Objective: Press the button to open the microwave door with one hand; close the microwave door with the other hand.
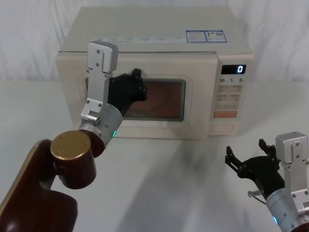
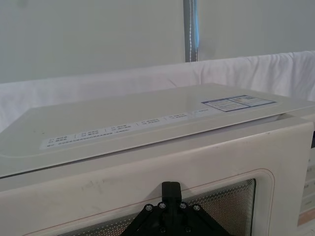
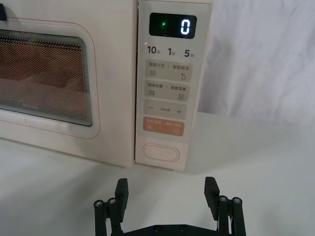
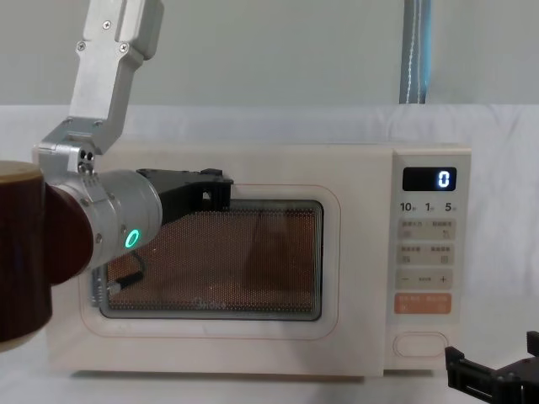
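The cream microwave door point(image 1: 195, 99) with its brown window stands slightly ajar. My left gripper point(image 1: 137, 83) is shut, and its black tip rests against the upper left part of the window point(image 4: 253, 261); the tip point(image 2: 171, 190) points at the door's top frame. The wide cream pill-shaped button point(image 3: 161, 152) sits at the bottom of the control panel point(image 1: 224, 128). My right gripper point(image 3: 166, 189) hovers open low over the table, a short way in front of the button and apart from it, with nothing between its fingers point(image 1: 245, 152).
The microwave stands on a white cloth-covered table point(image 1: 164, 183) against a white backdrop. An orange rectangular button point(image 3: 163, 126) and small beige buttons sit above the pill button. The display point(image 4: 429, 178) reads 0. There is open table in front of the oven.
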